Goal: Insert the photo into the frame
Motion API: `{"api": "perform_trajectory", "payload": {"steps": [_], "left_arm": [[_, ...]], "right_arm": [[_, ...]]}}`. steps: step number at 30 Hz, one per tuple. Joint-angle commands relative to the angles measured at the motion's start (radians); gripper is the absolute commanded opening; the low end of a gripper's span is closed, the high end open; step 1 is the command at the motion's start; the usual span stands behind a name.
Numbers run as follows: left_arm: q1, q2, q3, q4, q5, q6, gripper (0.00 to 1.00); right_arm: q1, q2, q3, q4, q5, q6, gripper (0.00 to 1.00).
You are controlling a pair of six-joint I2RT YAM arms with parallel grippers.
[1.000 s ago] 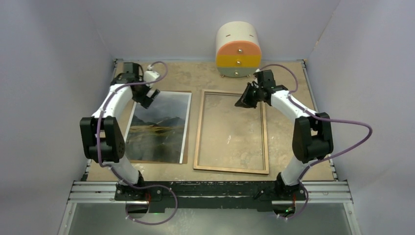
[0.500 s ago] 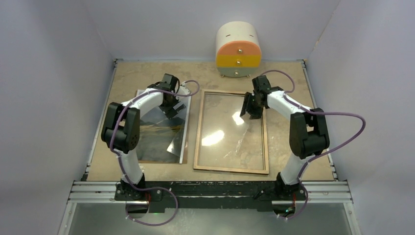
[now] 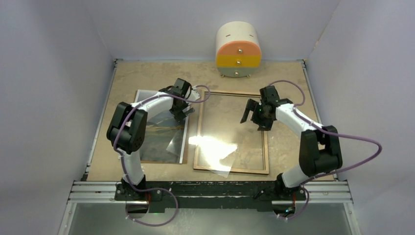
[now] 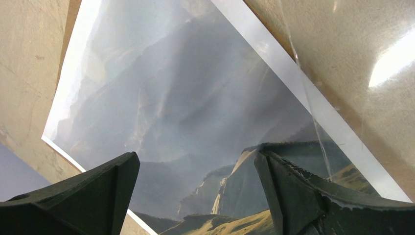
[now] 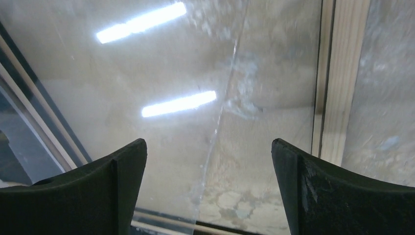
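Photo (image 3: 156,147) flat, left of frame (image 3: 244,170)

A small round drawer unit (image 3: 238,49) is seen at upper centre on the tan tabletop (image 3: 147,73); a clear sheet (image 3: 215,149) is laid askew at lower centre.

Pale lilac walls (image 3: 49,73) are enclosing a tan speckled table (image 3: 147,73); a rounded cream cabinet with orange and yellow drawers (image 3: 238,49) is standing at its far edge.

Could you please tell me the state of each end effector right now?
Left end effector: open, holding nothing, over the photo.
Right end effector: open, holding nothing, over the frame.
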Motion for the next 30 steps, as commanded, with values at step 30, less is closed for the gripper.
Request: {"api": "perform_trajectory", "payload": {"steps": [30], "left_arm": [[-0.052,0.0,-0.098,0.025,0.062,-0.074,0.99]], "right_arm": [[0.161,-0.337,-0.825,0.978,-0.219,0.653,0.94]]}}
